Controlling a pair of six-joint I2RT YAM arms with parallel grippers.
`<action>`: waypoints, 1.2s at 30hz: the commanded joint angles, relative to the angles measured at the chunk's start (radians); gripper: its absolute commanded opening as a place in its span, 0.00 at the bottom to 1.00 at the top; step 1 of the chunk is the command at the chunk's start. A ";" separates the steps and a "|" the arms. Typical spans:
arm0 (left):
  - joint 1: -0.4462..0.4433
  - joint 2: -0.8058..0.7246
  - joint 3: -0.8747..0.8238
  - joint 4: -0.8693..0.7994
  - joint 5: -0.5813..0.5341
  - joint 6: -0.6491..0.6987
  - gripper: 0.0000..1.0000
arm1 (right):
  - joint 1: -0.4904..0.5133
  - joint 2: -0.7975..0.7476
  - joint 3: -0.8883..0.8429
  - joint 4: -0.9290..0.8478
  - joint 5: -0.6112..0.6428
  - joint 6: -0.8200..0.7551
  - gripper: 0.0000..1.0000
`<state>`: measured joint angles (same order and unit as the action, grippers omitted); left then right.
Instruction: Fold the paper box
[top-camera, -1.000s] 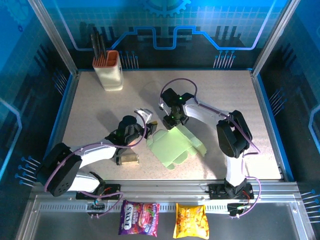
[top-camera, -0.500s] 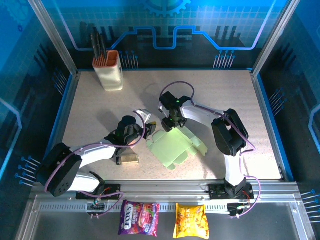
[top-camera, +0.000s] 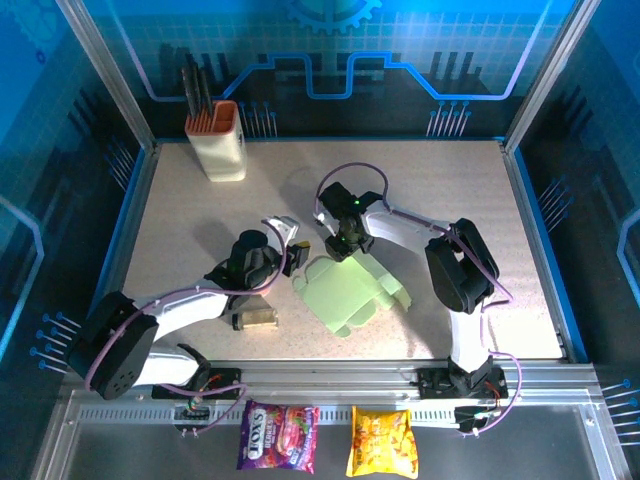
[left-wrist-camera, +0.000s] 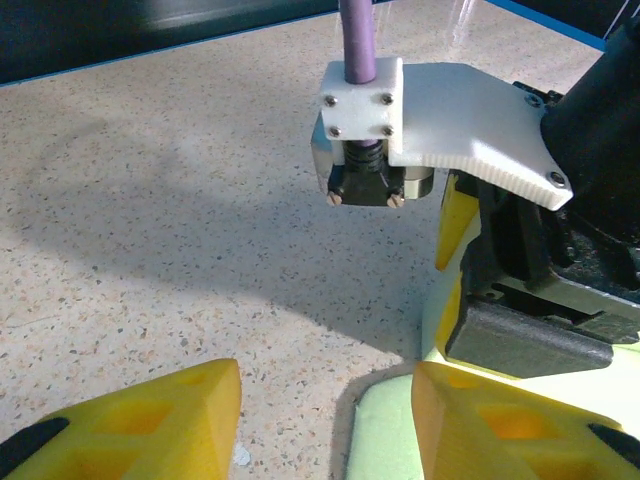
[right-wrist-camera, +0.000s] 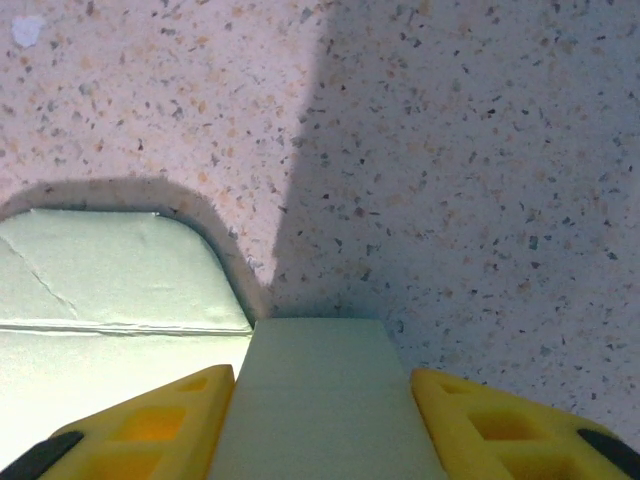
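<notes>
My left claw hangs half open well above the bench, with a corner of the paper box below its fingers. The box lies mid-bench. My right claw is clenched on a flap at its far edge.

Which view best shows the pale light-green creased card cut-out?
Top external: the pale light-green creased card cut-out appears with nearly its whole outline and flaps visible. Left wrist shows a corner; right wrist, two flaps close up.
</notes>
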<state>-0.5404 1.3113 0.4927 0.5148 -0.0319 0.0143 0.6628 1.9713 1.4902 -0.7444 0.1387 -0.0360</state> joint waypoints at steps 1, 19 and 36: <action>0.020 -0.036 0.013 -0.044 0.028 -0.047 0.50 | 0.016 -0.021 0.056 -0.060 -0.039 -0.154 0.28; 0.149 -0.175 0.044 -0.335 0.015 -0.353 0.55 | 0.055 0.146 0.290 -0.185 -0.222 -0.606 0.25; 0.181 -0.141 0.117 -0.458 0.108 -0.449 0.57 | 0.058 0.096 0.296 -0.168 -0.293 -0.615 0.63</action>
<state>-0.3637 1.1561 0.5644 0.0784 0.0238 -0.4213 0.7189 2.1609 1.7866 -0.9146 -0.0929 -0.6704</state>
